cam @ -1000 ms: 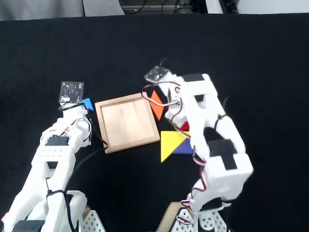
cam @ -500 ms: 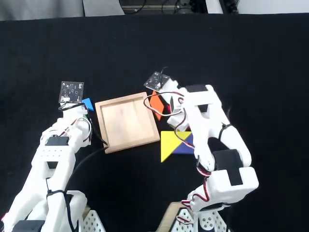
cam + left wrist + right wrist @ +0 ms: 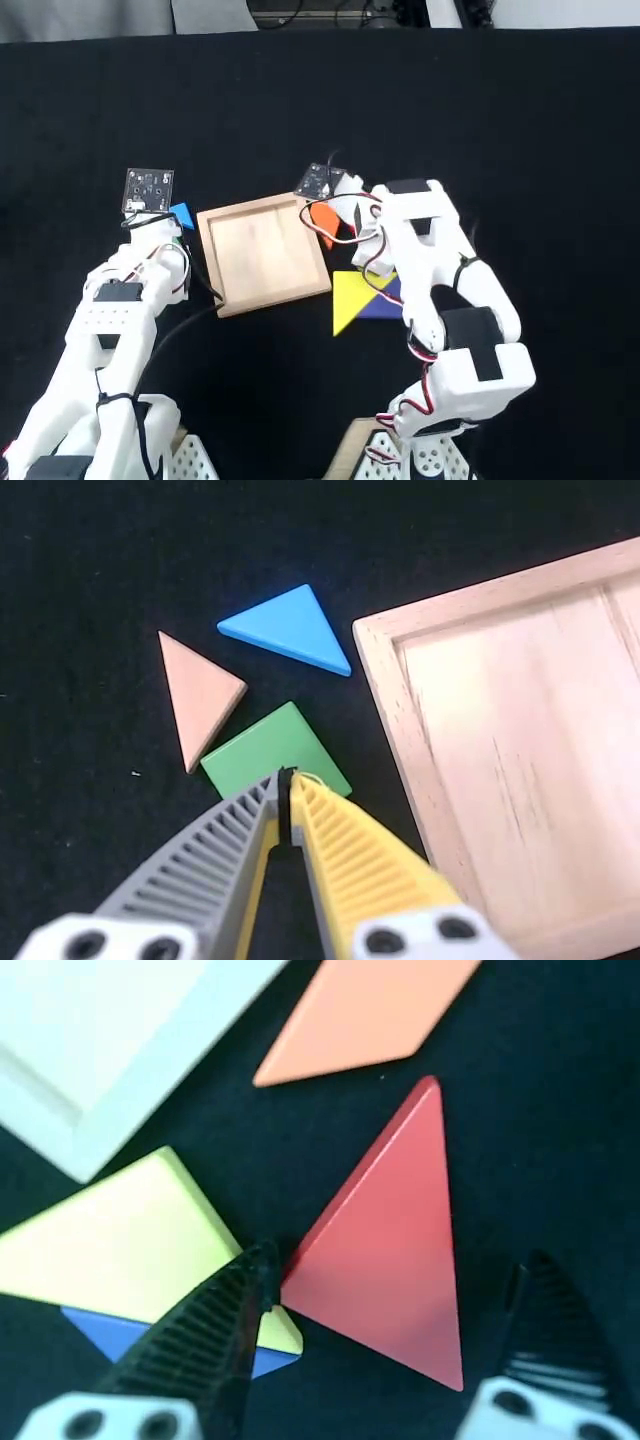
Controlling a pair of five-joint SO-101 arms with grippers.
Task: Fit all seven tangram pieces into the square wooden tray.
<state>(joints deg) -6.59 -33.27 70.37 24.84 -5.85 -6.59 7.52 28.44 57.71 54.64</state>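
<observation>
- Since a second ago my right arm (image 3: 440, 262) has come down a little.
- Wooden tray (image 3: 262, 250) sits near the middle of the table (image 3: 530, 120) and holds no piece yet.
- Right gripper (image 3: 395, 1260) is spread wide astride the red triangle (image 3: 400, 1210), ready, I judge, to pinch it.
- Left gripper (image 3: 288, 782), clenched on nothing, hovers over the green square (image 3: 262, 752) off the tray's left edge.

The counter (image 3: 520, 130) has a black, matt cover. It lies under the left end effector (image 3: 287, 780) and the right end effector (image 3: 400, 1260), and it spreads wide on all sides of them. Far beyond the left end effector, behind the back edge of the counter, there is a grey cloth (image 3: 90, 18). Far beyond the right end effector lie dark cables (image 3: 330, 12), and further to its outer side a white surface (image 3: 570, 10).
</observation>
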